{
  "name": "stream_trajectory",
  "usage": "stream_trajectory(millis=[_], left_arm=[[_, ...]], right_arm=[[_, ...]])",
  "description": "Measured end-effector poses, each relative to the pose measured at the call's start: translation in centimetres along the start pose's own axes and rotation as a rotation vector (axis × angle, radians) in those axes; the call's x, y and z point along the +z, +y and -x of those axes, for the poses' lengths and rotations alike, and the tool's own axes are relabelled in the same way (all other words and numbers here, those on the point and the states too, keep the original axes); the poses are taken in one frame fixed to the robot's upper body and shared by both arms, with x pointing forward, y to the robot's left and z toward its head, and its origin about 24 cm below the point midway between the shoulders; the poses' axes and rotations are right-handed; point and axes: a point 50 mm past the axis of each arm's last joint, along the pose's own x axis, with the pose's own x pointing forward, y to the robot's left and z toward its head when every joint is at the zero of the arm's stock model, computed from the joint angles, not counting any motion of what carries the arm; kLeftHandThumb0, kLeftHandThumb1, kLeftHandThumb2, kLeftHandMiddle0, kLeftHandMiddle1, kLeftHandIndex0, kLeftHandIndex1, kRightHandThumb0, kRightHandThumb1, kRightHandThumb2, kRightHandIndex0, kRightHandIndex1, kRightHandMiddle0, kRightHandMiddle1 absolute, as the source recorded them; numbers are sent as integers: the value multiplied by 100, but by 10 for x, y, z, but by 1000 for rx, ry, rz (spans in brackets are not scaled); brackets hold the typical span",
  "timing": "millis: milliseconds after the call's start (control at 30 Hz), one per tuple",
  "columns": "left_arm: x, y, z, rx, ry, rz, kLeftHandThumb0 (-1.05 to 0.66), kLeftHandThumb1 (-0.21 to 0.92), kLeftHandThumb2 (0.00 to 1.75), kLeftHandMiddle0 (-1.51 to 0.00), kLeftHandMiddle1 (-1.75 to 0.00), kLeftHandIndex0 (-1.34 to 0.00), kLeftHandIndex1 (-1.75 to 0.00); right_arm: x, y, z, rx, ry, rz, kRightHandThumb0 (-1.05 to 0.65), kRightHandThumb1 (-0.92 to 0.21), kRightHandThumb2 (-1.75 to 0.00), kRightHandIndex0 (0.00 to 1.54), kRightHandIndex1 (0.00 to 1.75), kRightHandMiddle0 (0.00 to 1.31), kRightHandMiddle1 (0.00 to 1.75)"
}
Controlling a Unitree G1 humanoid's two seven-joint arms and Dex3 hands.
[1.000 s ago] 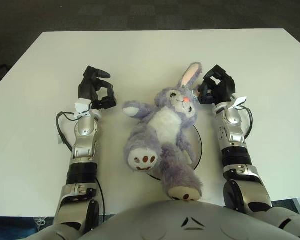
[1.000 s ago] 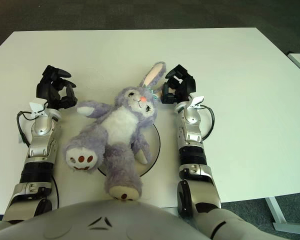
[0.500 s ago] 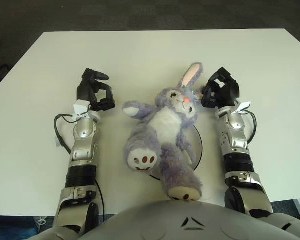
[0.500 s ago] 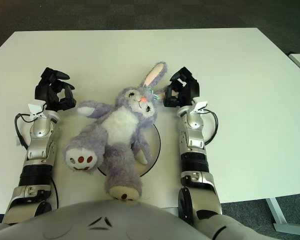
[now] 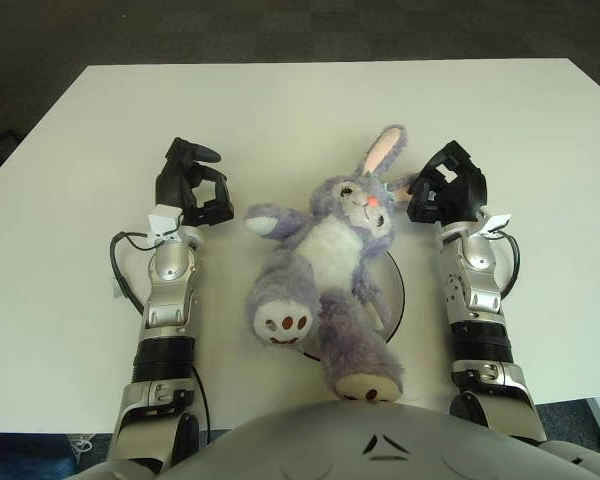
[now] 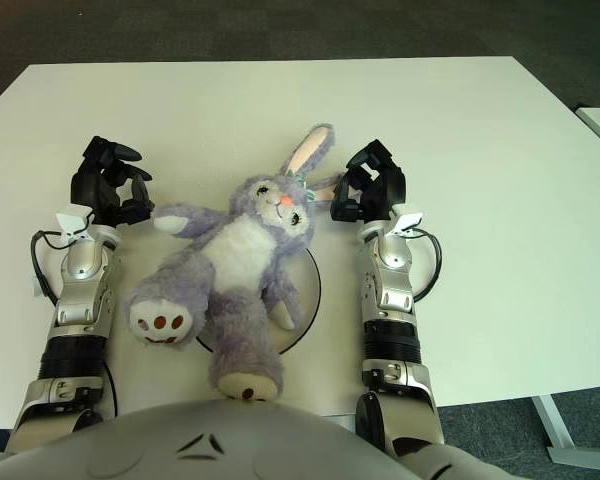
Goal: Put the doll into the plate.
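Right hand (image 5: 448,190), fingers curled and empty, sits just right of the doll's (image 5: 325,270) head, nearer than the left hand (image 5: 190,185), also curled empty. Doll sprawls across the plate (image 5: 395,290), feet nearest, ears farthest.

The doll (image 5: 325,275) lies on its back over the plate (image 5: 395,290), which sits on the table (image 5: 300,110) with only its right rim showing past the doll's body. The left hand (image 5: 190,185) is left of the doll, just beside its outstretched arm. The right hand (image 5: 448,190) is right of the doll's head, behind the plate's rim.
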Motion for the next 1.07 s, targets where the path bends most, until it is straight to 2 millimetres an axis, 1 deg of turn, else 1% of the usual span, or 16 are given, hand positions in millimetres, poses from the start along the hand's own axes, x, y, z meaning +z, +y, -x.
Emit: stream_trajectory(millis=[333, 600, 700, 867, 1067], left_arm=[[2, -4, 7, -9, 0, 14, -1, 27, 138, -54, -175, -52, -175], [2, -6, 11, -13, 1, 25, -1, 27, 138, -54, -175, -52, -175], [3, -7, 13, -11, 0, 33, -1, 27, 138, -54, -175, -52, -175], [4, -8, 16, -7, -5, 46, -1, 29, 136, -52, -175, -50, -175], [6, -9, 17, -10, -22, 44, -1, 31, 134, -51, -175, -49, -175]], right_arm=[[-2, 3, 6, 133, -13, -239, 0, 4, -164, 94, 153, 66, 175], [-3, 0, 11, 174, 0, -518, 0, 4, -163, 95, 150, 66, 175], [-4, -1, 12, 187, 1, -597, 0, 3, -162, 96, 149, 66, 175], [-5, -4, 13, 220, 6, -725, 0, -3, -151, 96, 136, 63, 175], [-9, -6, 13, 216, 38, -778, 0, -9, -143, 95, 128, 62, 175]])
